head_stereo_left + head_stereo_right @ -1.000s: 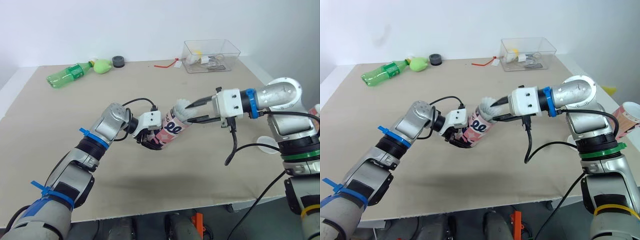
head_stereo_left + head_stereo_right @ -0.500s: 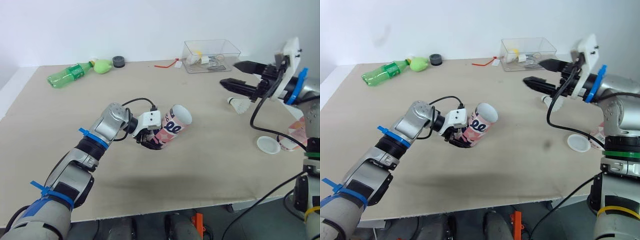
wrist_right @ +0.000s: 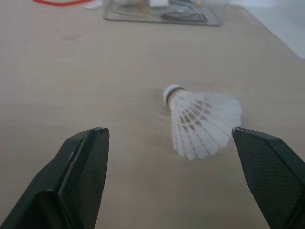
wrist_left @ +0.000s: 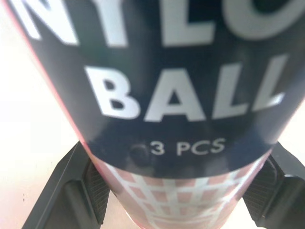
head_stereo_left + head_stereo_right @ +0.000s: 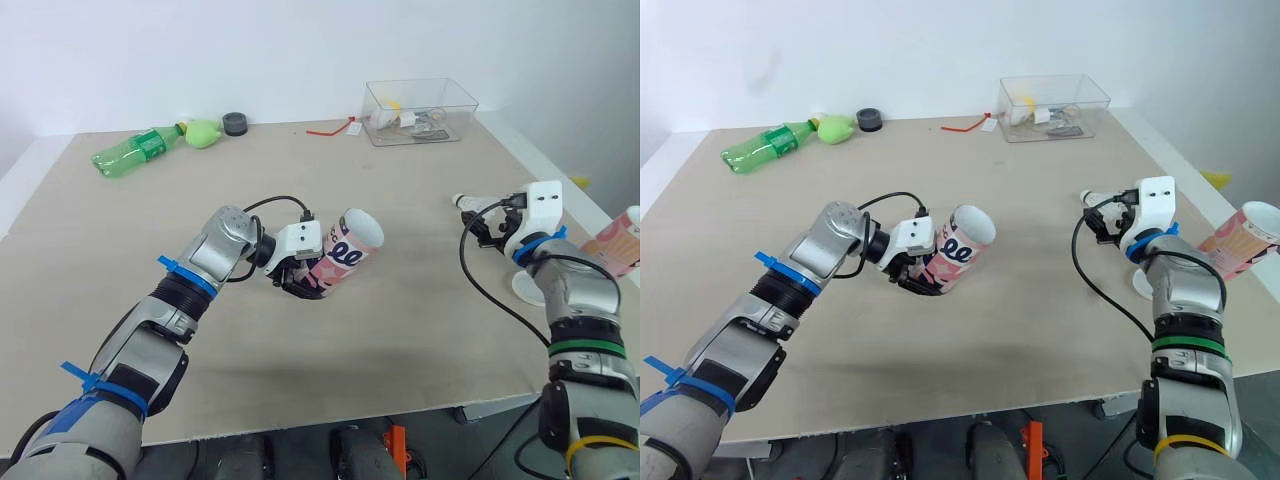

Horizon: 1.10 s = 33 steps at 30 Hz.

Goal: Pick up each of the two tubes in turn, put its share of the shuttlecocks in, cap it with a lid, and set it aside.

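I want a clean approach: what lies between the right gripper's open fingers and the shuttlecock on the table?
Only bare table. The right wrist view shows the right gripper open, with the shuttlecock lying on its side just ahead.

Right tool point(image 3: 169, 130) withdrawn from tube point(image 5: 345, 250), lowered open beside shuttlecock point(image 3: 202, 121).

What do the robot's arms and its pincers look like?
Jointed silver-grey arms: the left arm wears blue ties, the right arm a green ring. The left gripper and right gripper are white blocks with two black fingers and looping black cables.
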{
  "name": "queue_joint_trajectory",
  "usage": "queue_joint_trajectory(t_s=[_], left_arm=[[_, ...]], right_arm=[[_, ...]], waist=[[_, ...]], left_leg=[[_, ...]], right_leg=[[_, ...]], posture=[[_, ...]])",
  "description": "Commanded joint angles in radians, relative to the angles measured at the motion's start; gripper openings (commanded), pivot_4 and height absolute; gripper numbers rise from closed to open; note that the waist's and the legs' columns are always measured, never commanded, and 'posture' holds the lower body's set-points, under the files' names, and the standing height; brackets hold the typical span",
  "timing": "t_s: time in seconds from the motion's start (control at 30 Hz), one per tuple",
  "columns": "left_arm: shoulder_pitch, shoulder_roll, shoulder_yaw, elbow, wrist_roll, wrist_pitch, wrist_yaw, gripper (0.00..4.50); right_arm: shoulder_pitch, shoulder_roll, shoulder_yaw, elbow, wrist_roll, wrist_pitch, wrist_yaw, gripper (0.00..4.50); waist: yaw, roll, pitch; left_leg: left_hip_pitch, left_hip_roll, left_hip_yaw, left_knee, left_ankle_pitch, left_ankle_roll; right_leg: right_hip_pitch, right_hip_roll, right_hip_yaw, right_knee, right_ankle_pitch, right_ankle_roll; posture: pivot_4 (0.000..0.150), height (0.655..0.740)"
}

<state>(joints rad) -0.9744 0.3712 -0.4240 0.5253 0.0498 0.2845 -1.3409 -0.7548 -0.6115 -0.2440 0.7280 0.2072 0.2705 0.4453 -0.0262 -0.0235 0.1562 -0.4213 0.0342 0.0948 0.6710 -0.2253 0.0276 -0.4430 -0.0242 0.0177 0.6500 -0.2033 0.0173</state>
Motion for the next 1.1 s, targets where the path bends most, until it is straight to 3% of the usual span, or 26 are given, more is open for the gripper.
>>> queue_joint_trajectory(t_s=[0.03,0.5,0.6,0.73,0.77,0.83,1.1], left_arm=[[-0.003,0.001,0.007,-0.038,-0.004,0.000,-0.003,3.01],[0.021,0.014,0.011,-0.083,-0.007,0.023,0.001,3.01],[0.026,0.019,0.011,-0.091,-0.006,0.028,0.002,3.01],[0.030,0.020,0.011,-0.099,-0.007,0.034,0.005,3.01],[0.031,0.020,0.012,-0.101,-0.007,0.036,0.006,3.01],[0.032,0.020,0.012,-0.104,-0.008,0.038,0.006,3.01],[0.037,0.031,0.017,-0.122,-0.013,0.052,0.009,3.01]], right_arm=[[-0.088,0.008,-0.003,0.108,-0.015,-0.079,-0.005,4.43],[-0.242,0.041,0.003,0.435,-0.067,-0.231,-0.082,4.43],[-0.270,0.049,0.004,0.471,-0.075,-0.247,-0.095,3.54],[-0.299,0.062,0.004,0.504,-0.086,-0.261,-0.106,1.60],[-0.305,0.065,0.004,0.512,-0.088,-0.263,-0.110,1.31],[-0.312,0.067,0.008,0.524,-0.098,-0.265,-0.111,0.15],[-0.321,0.080,0.012,0.533,-0.117,-0.279,-0.107,0.06]], waist=[[0.000,0.000,0.000],[-0.002,0.000,0.000],[-0.007,0.000,0.000],[-0.011,0.000,0.000],[-0.011,0.000,0.000],[-0.011,0.000,0.000],[-0.012,0.000,0.000]], left_leg=[[0.000,0.000,0.000,0.000,0.000,0.000],[-0.001,0.000,0.001,-0.001,0.000,0.000],[0.000,0.000,0.001,-0.001,0.000,0.000],[0.000,0.000,0.001,-0.001,0.000,0.000],[0.000,0.000,0.001,-0.001,0.000,0.000],[0.000,0.000,0.001,-0.001,0.000,0.000],[0.000,0.001,0.001,-0.001,0.000,0.000]], right_leg=[[0.000,0.000,0.000,0.000,0.000,0.000],[0.000,-0.001,0.001,-0.001,0.002,-0.004],[0.000,0.000,0.001,0.000,0.002,-0.004],[0.000,0.000,0.001,0.000,0.002,-0.004],[0.000,0.000,0.001,0.000,0.002,-0.004],[0.000,0.000,0.001,0.000,0.002,-0.004],[0.000,-0.001,0.001,0.000,0.002,-0.004]], posture=[[0.150,0.7400],[0.150,0.7400],[0.150,0.7400],[0.150,0.7400],[0.150,0.7400],[0.150,0.7400],[0.150,0.7400]])
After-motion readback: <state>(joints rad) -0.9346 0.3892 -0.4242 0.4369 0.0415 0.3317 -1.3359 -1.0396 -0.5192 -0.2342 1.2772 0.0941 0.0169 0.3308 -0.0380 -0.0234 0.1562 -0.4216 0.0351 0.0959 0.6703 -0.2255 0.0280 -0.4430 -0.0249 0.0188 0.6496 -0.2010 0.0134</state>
